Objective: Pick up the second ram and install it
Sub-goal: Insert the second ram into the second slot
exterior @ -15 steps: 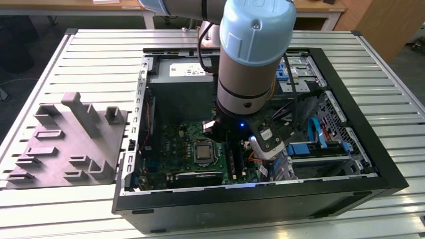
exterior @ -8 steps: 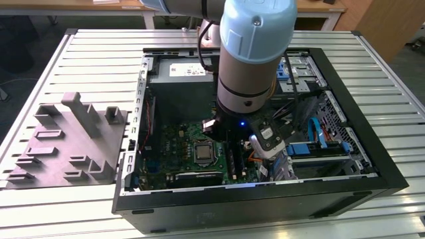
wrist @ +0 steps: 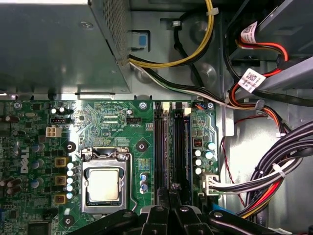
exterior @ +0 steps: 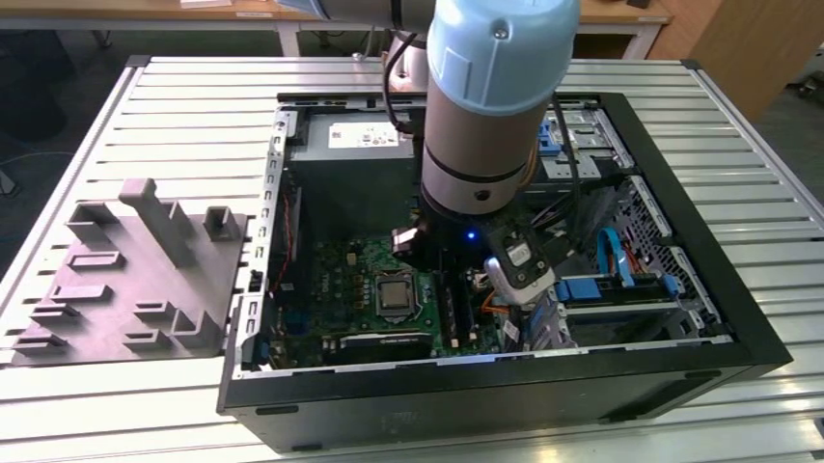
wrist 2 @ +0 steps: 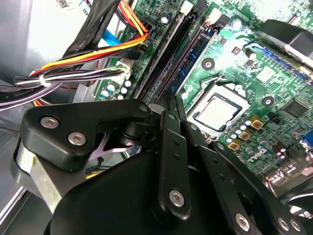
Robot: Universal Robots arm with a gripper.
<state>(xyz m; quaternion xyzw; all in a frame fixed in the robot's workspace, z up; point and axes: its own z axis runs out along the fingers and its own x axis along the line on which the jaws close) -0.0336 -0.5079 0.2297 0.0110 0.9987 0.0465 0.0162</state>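
"Aluminium slats, is that what the case sits on?"

"Yes. I see a ribbed metal table (exterior: 168,106) with the open computer case (exterior: 721,338) lying on it, near the exterior view's right. On the exterior view's left, beside the case, a grey fixture block (exterior: 123,280) with upright pegs rests on the same slats. Wooden benches (exterior: 168,12) run along the far side of the room, and the floor around the table is dark."

"Where's the arm?"

"My arm (exterior: 496,106) comes straight down into the case, over the green motherboard (wrist: 112,120). In both wrist views the gripper (wrist 2: 168,105) (wrist: 172,188) hangs low over the memory slots, just beside the processor socket (wrist: 104,183)."

"Open or shut?"

"Its tips are pressed together. I can't make out anything pinched between them."

"And the second ram?"

"In the second wrist view a long dark stick, the second ram (wrist 2: 166,58), stands along the slot bank, running from the gripper's tips toward the far end. Whether the tips touch it or sit just above it, I can't tell. A bundle of orange, yellow and black cables (wrist 2: 98,54) passes beside the slots, near the metal wall."
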